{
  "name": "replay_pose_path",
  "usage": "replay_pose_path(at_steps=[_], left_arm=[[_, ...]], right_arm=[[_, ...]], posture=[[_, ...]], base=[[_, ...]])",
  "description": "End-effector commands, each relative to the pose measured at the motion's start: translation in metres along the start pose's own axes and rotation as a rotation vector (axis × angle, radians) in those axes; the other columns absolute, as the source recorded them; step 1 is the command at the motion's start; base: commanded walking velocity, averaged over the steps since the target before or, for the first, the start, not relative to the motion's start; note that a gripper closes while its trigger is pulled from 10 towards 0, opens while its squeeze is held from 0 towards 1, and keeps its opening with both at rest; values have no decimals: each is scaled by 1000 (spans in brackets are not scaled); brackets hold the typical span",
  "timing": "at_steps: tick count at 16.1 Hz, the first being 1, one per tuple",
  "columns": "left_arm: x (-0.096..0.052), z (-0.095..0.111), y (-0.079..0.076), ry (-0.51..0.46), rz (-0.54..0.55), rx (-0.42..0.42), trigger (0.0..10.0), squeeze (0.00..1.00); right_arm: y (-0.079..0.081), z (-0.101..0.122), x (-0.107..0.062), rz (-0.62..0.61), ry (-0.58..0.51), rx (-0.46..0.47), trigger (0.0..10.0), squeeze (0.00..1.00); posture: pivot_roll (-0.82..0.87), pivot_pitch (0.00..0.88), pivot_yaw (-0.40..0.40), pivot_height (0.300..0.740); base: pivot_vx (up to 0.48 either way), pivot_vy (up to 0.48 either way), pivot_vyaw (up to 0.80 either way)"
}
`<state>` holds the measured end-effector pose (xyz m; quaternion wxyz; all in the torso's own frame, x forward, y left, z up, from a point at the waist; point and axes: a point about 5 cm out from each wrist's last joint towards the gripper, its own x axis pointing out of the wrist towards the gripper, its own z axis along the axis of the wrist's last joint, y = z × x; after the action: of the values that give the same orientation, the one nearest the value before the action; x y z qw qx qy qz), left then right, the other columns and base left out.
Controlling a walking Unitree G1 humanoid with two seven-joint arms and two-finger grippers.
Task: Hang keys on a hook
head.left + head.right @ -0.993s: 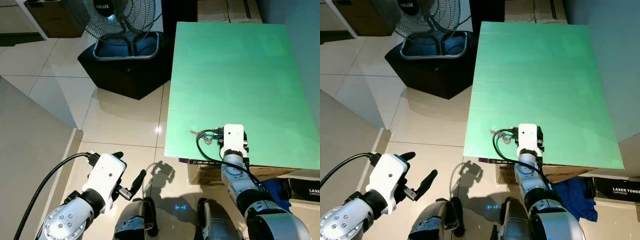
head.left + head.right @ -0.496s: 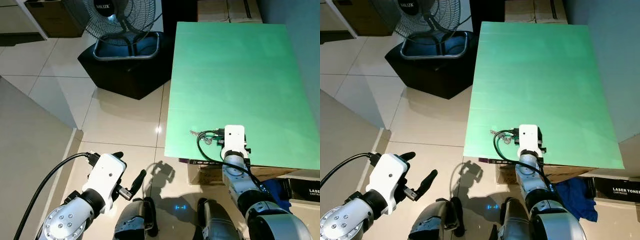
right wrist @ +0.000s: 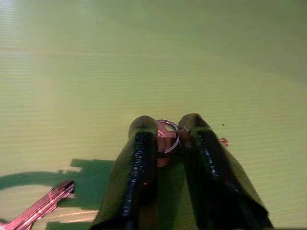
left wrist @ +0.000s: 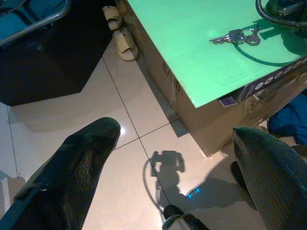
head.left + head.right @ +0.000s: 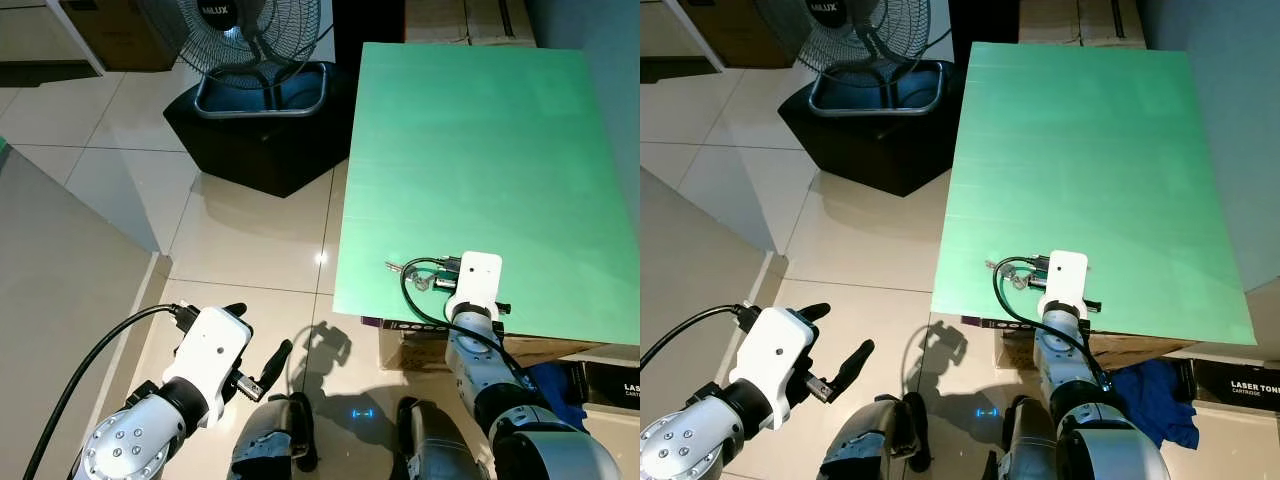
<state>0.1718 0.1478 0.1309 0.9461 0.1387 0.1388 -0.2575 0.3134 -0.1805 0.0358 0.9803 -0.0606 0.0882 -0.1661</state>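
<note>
we're at the pickup, right gripper (image 3: 165,139) down on the green table (image 5: 470,150), fingers (image 3: 139,163) pinched either side of the key ring (image 3: 167,136), so grasping the keys (image 4: 237,36) by the ring, keys lying on the table top. one key blade (image 3: 41,207) trails off beside the gripper. lift not done yet, no hook in sight, so most of the job's left imo: raise, carry, find the hook, hang. left gripper (image 5: 262,372) idle high over the tiled floor (image 5: 240,240), fingers spread apart. room-wise: keys sit near the table's front edge, close to its left corner, lots of bare table beyond. fan (image 5: 240,25) on its black stand (image 5: 255,130) well off to the left, cardboard boxes (image 4: 201,120) under the table.
</note>
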Motion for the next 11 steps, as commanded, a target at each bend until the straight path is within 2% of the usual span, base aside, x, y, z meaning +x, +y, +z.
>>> replay_pose_path(at_steps=[1,5,11], left_arm=[[-3,-1,1,15,0,3,10000,0],[1,-1,0,8,1,-3,10000,0],[5,0,-1,0,1,-11,10000,0]], right_arm=[[0,-18,-9,2,75,-3,0,0],[2,17,3,-4,-98,0,0,0],[9,38,8,23,-194,23,0,0]], posture=[[81,316,144,713],[58,318,134,713],[51,319,129,713]], base=[[0,0,0],[0,0,0],[0,0,0]])
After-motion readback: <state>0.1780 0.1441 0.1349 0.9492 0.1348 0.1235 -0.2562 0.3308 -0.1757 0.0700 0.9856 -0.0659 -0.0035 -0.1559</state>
